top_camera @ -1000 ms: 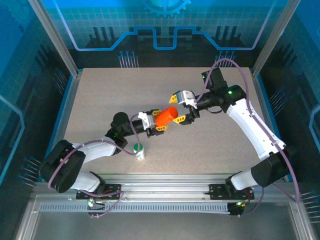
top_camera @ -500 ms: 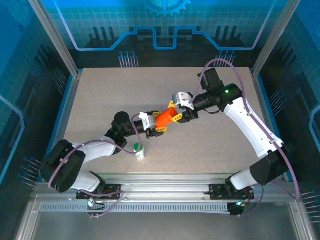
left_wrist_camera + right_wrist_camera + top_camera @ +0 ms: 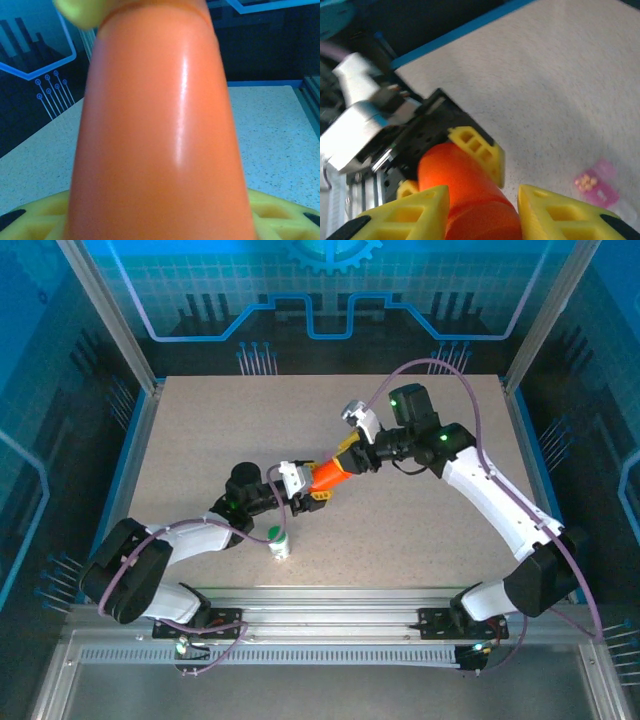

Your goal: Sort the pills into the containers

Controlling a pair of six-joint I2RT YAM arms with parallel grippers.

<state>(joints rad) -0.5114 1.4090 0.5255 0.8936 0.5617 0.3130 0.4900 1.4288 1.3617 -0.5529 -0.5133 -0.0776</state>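
1. The left jaws pinch the orange bottle (image 3: 329, 476) at its lower, near end. In the left wrist view the bottle (image 3: 160, 140) rises straight up between them, with a yellow fingertip (image 3: 282, 215) showing at either side of its base.
2. The right jaws are closed around the far, upper end of the same bottle. In the right wrist view two yellow fingers (image 3: 405, 212) press in on the bottle (image 3: 465, 190) from both sides, and no gap can be seen.
3. The orange bottle therefore spans the two sets of jaws. It is tilted, over the middle of the counter (image 3: 200, 440), with one end in each grip.
4. In the right wrist view, a yellow finger (image 3: 477, 147) of the left jaws lies against the bottle just beyond the right jaws, with the black and white body of the left wrist behind it.
5. The white bottle (image 3: 280, 543) with its green cap stands upright on the counter, near the left jaws on their near side and apart from them.
6. The pink vial (image 3: 594, 183) lies on the counter behind the orange bottle, apart from the right jaws, with small pale pills (image 3: 590, 181) showing in it.
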